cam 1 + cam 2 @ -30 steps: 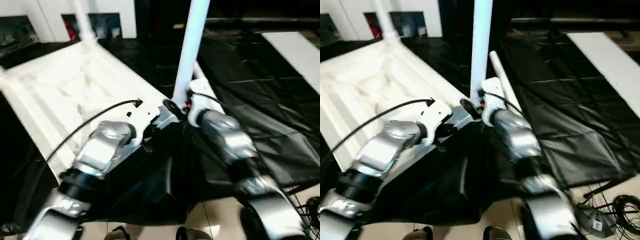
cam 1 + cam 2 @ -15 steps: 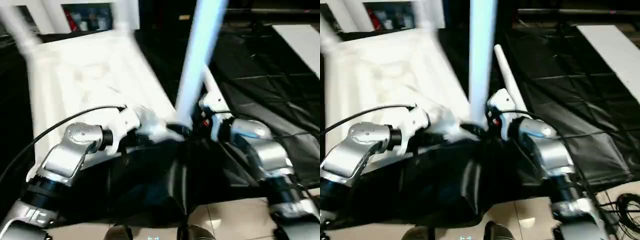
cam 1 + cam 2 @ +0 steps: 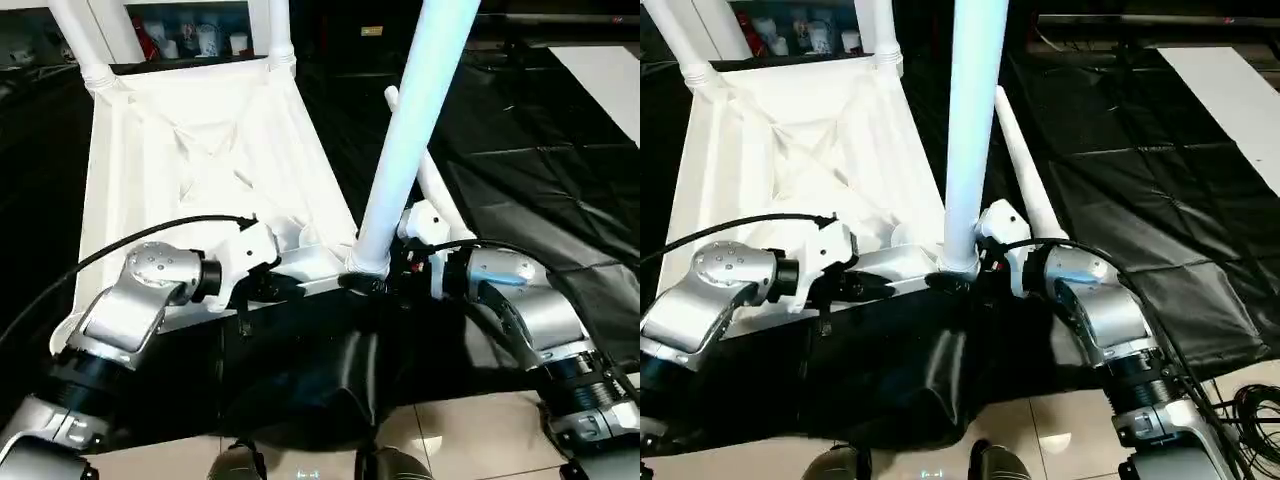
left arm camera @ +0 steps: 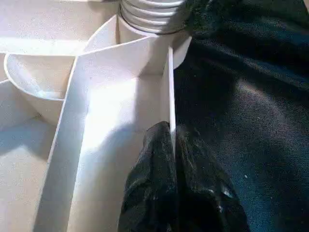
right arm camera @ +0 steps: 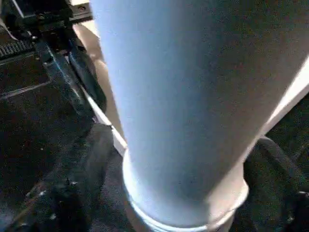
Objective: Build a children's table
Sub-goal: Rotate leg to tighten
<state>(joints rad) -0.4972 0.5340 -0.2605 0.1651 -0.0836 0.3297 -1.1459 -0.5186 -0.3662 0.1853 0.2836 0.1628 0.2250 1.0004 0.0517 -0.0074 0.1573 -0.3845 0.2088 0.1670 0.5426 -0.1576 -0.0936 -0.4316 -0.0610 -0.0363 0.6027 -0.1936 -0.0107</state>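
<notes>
The white tabletop (image 3: 200,150) lies upside down on a black sheet, ribs up. Two legs stand in its far corner sockets (image 3: 85,40) (image 3: 278,30). A third leg (image 3: 410,130) stands upright in the near right socket. My right gripper (image 3: 375,283) is closed around its base, with black fingers (image 5: 72,179) on either side of the tube. My left gripper (image 4: 172,133) is shut on the thin near rim of the tabletop, close to that socket. Another leg (image 3: 1025,170) lies loose on the sheet, just right of the tabletop.
The black sheet (image 3: 520,150) spreads far to the right. A flat white board (image 3: 1230,90) lies at its far right. A white cabinet with glass doors (image 3: 190,30) stands behind the tabletop. Tile floor (image 3: 470,440) and cables (image 3: 1250,410) are close to me.
The whole picture has swung, so the tabletop now looks squarer to me. The upright leg stays in its near socket, and both grippers keep their places at the rim and the leg's base.
</notes>
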